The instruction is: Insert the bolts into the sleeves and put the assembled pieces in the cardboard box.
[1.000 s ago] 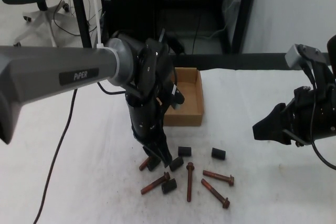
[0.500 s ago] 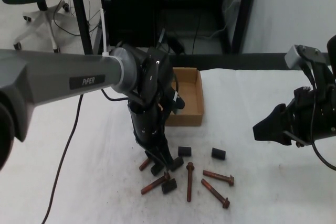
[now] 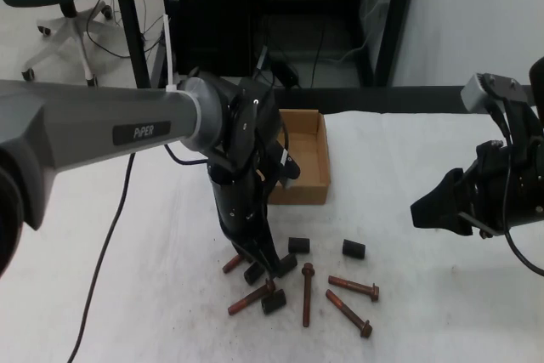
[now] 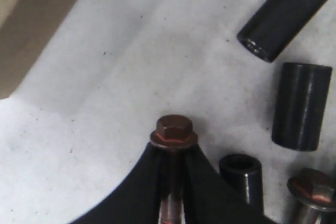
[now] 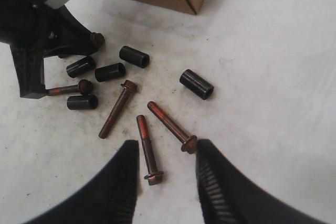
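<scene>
Nearest, in front of the cardboard box (image 3: 299,191), the left gripper (image 4: 173,153) pinches a bolt (image 4: 173,131) by its shank, just beside an open-ended sleeve (image 4: 242,170). I'd lift clean, then aim straight down the bore. The right gripper (image 5: 167,179), jaws wide, hangs right of the box, free to steady that sleeve.

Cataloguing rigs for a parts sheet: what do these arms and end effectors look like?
The left arm has a grey link with a dark label strip, a black wrist and a trailing black cable. The left end effector and right end effector are black, with tapered fingers.
</scene>
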You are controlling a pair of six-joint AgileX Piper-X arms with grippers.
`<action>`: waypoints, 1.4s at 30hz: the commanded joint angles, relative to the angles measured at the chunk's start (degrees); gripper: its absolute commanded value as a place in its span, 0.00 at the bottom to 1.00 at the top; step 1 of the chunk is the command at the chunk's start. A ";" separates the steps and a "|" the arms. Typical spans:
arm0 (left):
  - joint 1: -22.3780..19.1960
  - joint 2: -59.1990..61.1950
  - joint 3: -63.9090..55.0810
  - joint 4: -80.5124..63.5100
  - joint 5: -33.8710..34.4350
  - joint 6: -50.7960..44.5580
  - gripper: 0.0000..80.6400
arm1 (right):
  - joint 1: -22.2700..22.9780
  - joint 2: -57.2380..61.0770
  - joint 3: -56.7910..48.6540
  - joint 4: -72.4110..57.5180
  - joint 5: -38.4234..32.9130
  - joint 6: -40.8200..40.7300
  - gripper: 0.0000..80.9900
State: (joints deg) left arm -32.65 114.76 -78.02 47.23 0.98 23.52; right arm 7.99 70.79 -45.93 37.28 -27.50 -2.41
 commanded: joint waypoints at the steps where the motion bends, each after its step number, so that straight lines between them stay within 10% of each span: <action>1: 0.53 -1.58 0.40 1.28 0.08 0.28 0.00 | 0.18 -0.29 -0.59 0.19 -0.22 -0.23 0.42; 11: 7.83 -16.99 3.93 -11.00 12.42 -14.21 0.00 | 1.13 -0.29 -0.59 0.19 -8.55 -0.23 0.42; 22: 14.00 -41.83 27.03 -22.77 25.85 -20.58 0.00 | 8.14 1.91 -0.59 -8.27 -0.57 -13.61 0.42; 42: 16.54 -66.89 38.07 -22.31 17.29 -17.94 0.00 | 10.60 27.83 -22.54 3.03 9.22 -44.64 0.42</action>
State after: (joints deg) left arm -16.20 48.36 -40.26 24.06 20.48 4.07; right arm 17.97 98.38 -65.55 38.80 -18.31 -44.76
